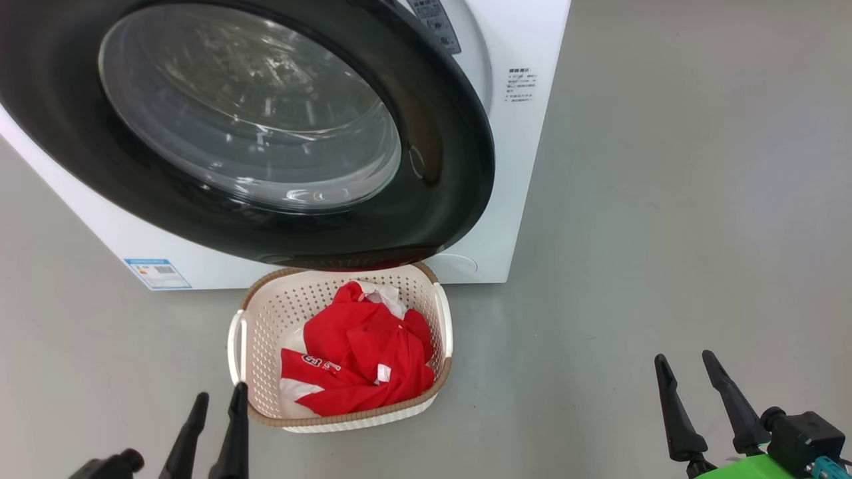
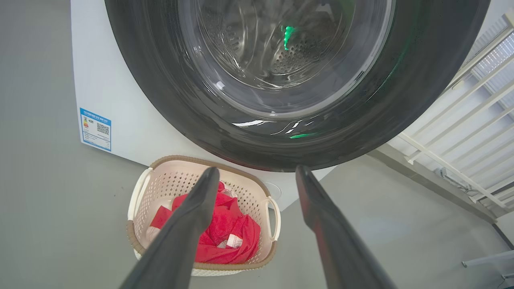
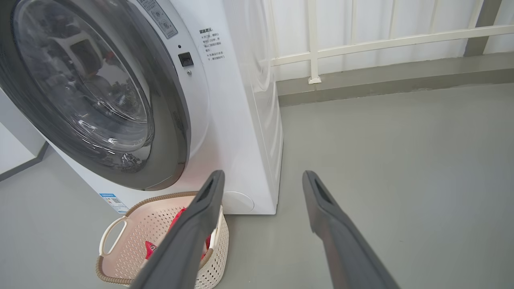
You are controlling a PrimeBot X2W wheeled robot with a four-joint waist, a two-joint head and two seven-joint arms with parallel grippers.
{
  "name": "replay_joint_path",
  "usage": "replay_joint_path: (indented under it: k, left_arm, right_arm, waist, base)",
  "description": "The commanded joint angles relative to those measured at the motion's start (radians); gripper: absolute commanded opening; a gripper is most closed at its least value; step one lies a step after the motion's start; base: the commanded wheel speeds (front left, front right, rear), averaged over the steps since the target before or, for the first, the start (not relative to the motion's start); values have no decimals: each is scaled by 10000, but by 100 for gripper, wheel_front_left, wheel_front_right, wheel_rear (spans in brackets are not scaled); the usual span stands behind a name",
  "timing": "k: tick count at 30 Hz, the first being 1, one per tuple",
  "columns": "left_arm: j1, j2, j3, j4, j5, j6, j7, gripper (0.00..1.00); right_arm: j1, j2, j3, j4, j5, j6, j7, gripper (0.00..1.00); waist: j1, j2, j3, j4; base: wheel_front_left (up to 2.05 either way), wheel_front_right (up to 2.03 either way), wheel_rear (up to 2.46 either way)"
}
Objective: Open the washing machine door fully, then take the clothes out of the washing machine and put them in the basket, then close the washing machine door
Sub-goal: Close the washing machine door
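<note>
Clothes (image 1: pixel 359 362) bright red, white parts, crumpled inside basket (image 1: pixel 266 319).

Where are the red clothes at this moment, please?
In the head view, the clothes lie inside the basket on the floor, low and left of centre, just before the washing machine and below its door.

We can read no word outright. The washing machine (image 1: pixel 509 199) carries a small blue label (image 1: pixel 158 273) with a QR code and a block of printed text (image 1: pixel 519 83), both too small to read; the white lettering (image 1: pixel 321 363) on the clothes (image 1: pixel 373 352) is creased.
</note>
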Motion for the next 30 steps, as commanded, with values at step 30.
replay_joint_path:
  k: [30]
  left_arm:
    - [648, -919, 1969, -1725, 4984, -63, -80, 100]
  right_arm:
    - [-3, -110, -56, -379, -203, 0, -65, 100]
  waist:
    - [0, 0, 53, 59]
  base:
    - [0, 0, 0]
